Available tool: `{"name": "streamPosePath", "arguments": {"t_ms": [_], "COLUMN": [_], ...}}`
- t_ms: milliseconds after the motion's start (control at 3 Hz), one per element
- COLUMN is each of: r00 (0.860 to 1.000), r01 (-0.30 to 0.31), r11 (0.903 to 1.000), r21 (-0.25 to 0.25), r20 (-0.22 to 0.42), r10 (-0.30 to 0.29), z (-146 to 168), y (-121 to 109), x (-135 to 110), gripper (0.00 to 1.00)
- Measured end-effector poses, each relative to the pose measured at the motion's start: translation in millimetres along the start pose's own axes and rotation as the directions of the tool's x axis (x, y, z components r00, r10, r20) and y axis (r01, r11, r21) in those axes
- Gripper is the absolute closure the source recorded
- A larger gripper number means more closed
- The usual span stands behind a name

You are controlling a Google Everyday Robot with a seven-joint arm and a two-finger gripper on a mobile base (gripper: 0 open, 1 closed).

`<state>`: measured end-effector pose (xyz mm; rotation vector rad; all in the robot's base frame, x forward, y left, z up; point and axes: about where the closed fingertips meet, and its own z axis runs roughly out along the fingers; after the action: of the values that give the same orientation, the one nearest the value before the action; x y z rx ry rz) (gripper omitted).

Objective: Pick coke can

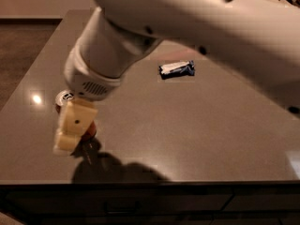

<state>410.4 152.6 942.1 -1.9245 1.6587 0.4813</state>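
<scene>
The coke can (89, 128) stands near the table's front left, almost wholly hidden behind my gripper; only its silver top rim at the left and a sliver of red side show. My gripper (70, 135), with cream-coloured fingers (75, 121), is still higher than the can, in front of it from this view. The white arm fills the upper part of the view.
A dark blue and white snack packet (176, 69) lies flat mid-table. The grey-brown table (187, 135) has its front edge near the bottom of the view, with drawers below. The arm's shadow falls on the table in front of the can.
</scene>
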Motion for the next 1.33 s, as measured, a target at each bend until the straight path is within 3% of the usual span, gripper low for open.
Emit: {"name": "streamPosePath", "arguments": {"t_ms": [667, 1333], "r00": [0.999, 0.999], "r01": [0.032, 0.028], "r11": [0.9989, 0.9991], "r21": [-0.034, -0.031], "r20": [0.02, 0.018], "r10": [-0.031, -0.027], "z": [40, 51], "y": [4, -15], "x": [-38, -28], "gripper": [0.0, 0.0]}}
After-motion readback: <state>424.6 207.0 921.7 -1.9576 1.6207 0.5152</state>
